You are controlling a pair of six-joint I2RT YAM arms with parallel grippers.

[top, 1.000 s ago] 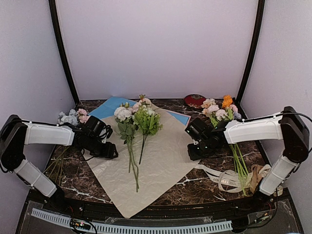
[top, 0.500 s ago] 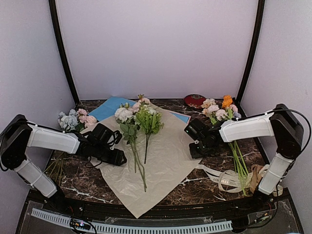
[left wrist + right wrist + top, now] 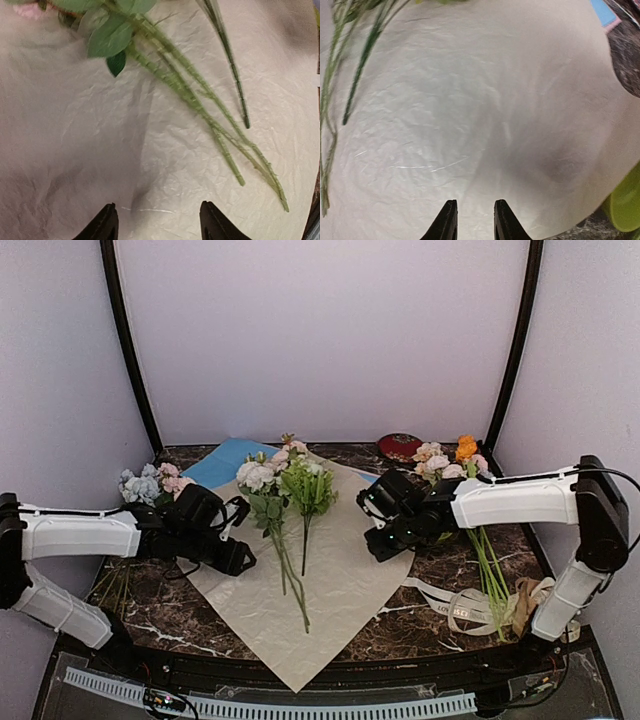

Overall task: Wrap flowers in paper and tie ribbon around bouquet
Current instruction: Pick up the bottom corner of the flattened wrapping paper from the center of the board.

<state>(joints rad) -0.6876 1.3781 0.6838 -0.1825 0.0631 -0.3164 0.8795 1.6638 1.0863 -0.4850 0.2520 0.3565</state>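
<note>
The paper [image 3: 340, 580] lies flat as a creased tan diamond in the middle of the table. On its upper left part lie the flowers [image 3: 285, 480], pale blooms far, thin stems [image 3: 200, 95] pointing to the near side. My left gripper [image 3: 232, 558] hovers low over the paper's left side, open [image 3: 159, 222], with only paper [image 3: 165, 165] under the jaws. From the right, my right gripper [image 3: 375, 540] reaches over the paper's right part [image 3: 470, 125]; it is open [image 3: 474, 220] by a narrow gap with nothing in it. The ribbon [image 3: 450, 605] lies looped at the near right.
A bunch with blue blooms [image 3: 145, 485] lies at the far left, one with an orange bloom [image 3: 455, 462] at the far right, its stems [image 3: 490, 575] running toward the ribbon. A light blue sheet [image 3: 225, 458] sticks out behind the paper. A dark red disc [image 3: 400, 446] sits at the back.
The paper and flowers have slid to the right, the near corner shifting right. My left gripper moved right along with it; my right gripper moved left onto the paper.
</note>
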